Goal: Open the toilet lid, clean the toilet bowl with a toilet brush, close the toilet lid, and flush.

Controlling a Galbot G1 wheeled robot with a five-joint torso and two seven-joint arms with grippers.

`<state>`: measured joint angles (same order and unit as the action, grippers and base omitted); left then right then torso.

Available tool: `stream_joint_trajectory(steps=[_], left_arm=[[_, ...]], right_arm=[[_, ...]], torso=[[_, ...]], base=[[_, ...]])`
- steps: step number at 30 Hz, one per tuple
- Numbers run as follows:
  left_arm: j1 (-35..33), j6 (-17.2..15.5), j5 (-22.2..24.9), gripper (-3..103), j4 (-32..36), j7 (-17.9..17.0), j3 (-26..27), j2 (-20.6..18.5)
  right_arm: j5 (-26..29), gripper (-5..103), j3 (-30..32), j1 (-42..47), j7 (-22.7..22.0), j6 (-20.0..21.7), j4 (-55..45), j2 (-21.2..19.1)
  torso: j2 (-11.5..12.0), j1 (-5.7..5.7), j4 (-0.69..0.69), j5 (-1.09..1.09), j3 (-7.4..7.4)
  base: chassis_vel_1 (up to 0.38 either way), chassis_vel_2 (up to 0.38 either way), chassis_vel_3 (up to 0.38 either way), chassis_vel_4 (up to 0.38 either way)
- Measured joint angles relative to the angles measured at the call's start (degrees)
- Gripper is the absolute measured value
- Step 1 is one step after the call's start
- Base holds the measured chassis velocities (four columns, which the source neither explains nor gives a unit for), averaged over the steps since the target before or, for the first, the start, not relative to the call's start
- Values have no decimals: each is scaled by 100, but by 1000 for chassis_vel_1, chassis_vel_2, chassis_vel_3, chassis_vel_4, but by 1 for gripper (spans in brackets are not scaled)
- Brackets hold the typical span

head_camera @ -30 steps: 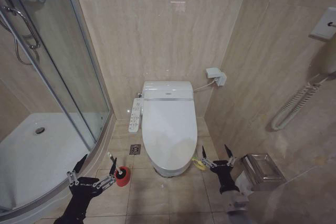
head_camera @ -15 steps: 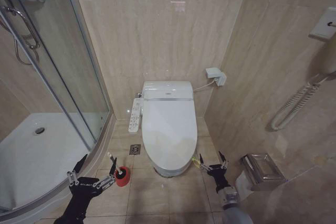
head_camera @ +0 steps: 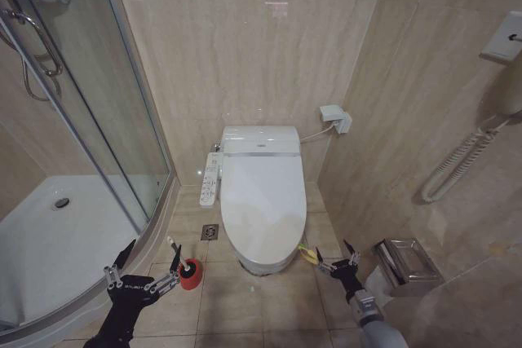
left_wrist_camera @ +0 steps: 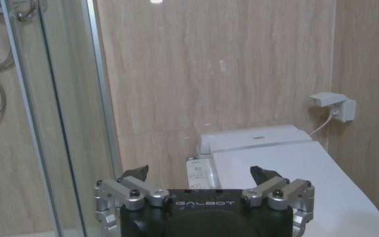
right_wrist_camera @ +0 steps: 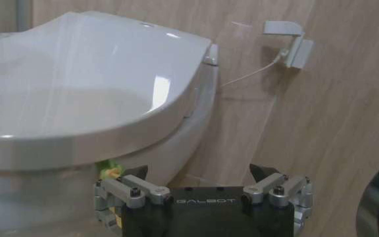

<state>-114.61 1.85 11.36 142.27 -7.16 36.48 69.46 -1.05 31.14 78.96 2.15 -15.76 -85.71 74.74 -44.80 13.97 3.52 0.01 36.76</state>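
The big shiny white oval toilet lid [head_camera: 263, 201] lies shut over the white bowl [head_camera: 263, 265]. My right gripper [head_camera: 338, 263] waits near its front right corner, jaws spread. My left gripper [head_camera: 140, 270], jaws spread, hangs beside the small red brush cup [head_camera: 190, 275].

Toilet lid [head_camera: 263, 193] down, closed.

Black end effector [left_wrist_camera: 199, 174] with silver knuckles, white GALBOT lettering.

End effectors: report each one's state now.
Left end effector: open, empty, near the toilet brush.
Right end effector: open, empty, by the toilet lid.
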Motion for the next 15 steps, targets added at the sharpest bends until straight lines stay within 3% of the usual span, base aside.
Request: stream_joint_trajectory(steps=[15], left_arm=[[0, 0, 0, 100, 0, 0, 0, 0]], right_arm=[[-268, 100, -180, -117, 108, -168, 517, 24]], torso=[[0, 0, 0, 0, 0]], base=[[0, 0, 0, 0]])
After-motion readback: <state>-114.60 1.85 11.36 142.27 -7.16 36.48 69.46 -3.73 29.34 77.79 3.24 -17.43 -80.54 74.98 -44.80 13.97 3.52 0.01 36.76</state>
